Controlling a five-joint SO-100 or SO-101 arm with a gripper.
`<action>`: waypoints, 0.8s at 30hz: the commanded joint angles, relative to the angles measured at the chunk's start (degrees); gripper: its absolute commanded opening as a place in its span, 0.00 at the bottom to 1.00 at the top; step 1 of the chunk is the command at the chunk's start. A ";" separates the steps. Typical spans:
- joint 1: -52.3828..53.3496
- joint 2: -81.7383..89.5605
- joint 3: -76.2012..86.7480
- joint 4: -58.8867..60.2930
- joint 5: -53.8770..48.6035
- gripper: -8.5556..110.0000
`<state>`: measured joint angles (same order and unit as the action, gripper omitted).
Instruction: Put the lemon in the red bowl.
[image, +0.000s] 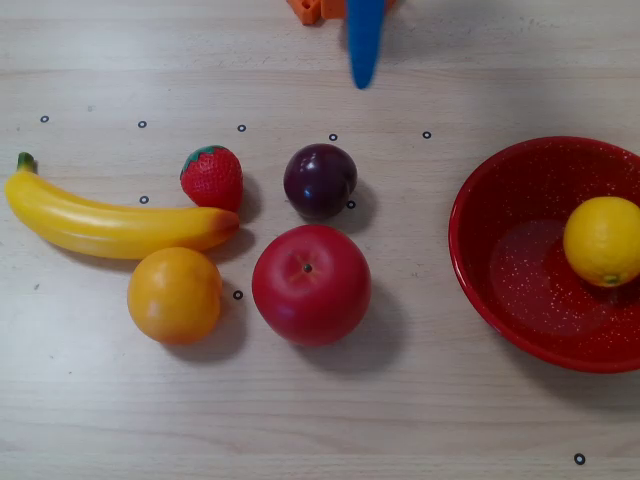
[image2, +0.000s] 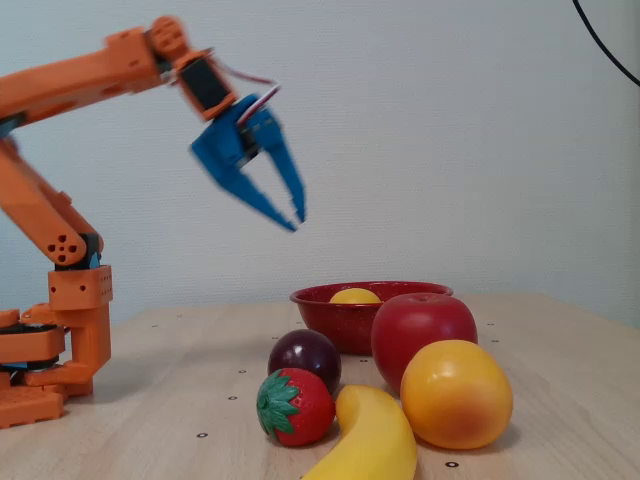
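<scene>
The yellow lemon (image: 603, 241) lies inside the red bowl (image: 478, 272) at the right of the overhead view, against the bowl's right side. In the fixed view only the lemon's top (image2: 354, 296) shows above the bowl's rim (image2: 322, 300). My blue gripper (image2: 297, 222) hangs high in the air, left of the bowl and well clear of it. Its fingertips are drawn almost together with nothing between them. The overhead view shows the gripper (image: 364, 80) as a blurred blue strip at the top edge.
A banana (image: 110, 222), strawberry (image: 212, 177), plum (image: 319, 179), red apple (image: 311, 284) and orange (image: 174, 294) lie left of the bowl. The arm's orange base (image2: 50, 350) stands at the far left of the fixed view.
</scene>
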<state>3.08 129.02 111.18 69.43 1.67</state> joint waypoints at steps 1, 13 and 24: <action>-3.60 8.26 4.83 -4.13 2.55 0.07; -9.05 35.16 44.30 -19.95 3.60 0.07; -6.42 52.03 65.65 -26.98 5.89 0.07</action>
<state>-4.66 178.95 174.90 45.26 5.01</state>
